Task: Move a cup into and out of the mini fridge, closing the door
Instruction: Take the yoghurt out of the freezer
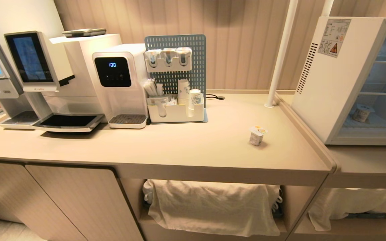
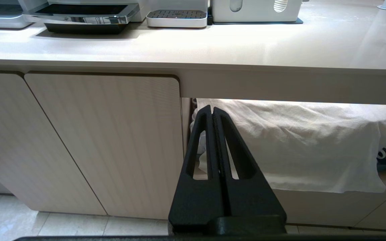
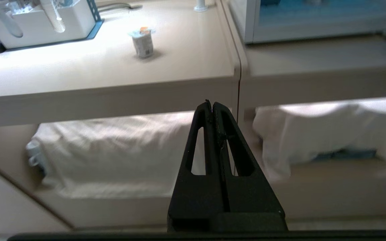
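Both hands hang low in front of the cabinet, below the worktop's front edge and out of the head view. Left hand (image 2: 212,108): clenched, its two black fingers pressed flat together with nothing between them, pointing at the white cloth (image 2: 300,144) draped over the open shelf beside the pale cabinet door (image 2: 106,140). Right hand (image 3: 212,104): likewise clenched and empty, aimed at the seam where the main worktop (image 1: 179,147) meets the lower side worktop (image 1: 367,160).

One foil-lidded cup (image 1: 257,135) stands upright on the main worktop, towards its right edge and about midway between front and back, well apart from everything else. On the side worktop sits the mini fridge (image 1: 330,87), white, with vent slots and a warning sticker on its near side. Its interior is open to view, showing wire shelves, and a second cup (image 1: 361,113) stands on the fridge floor. I cannot make out the door itself.

Along the back left of the main worktop stand a coffee machine (image 1: 55,73), a water dispenser (image 1: 119,77) showing "100", and a white organiser (image 1: 176,112) with paper cups before a blue pegboard (image 1: 179,60)
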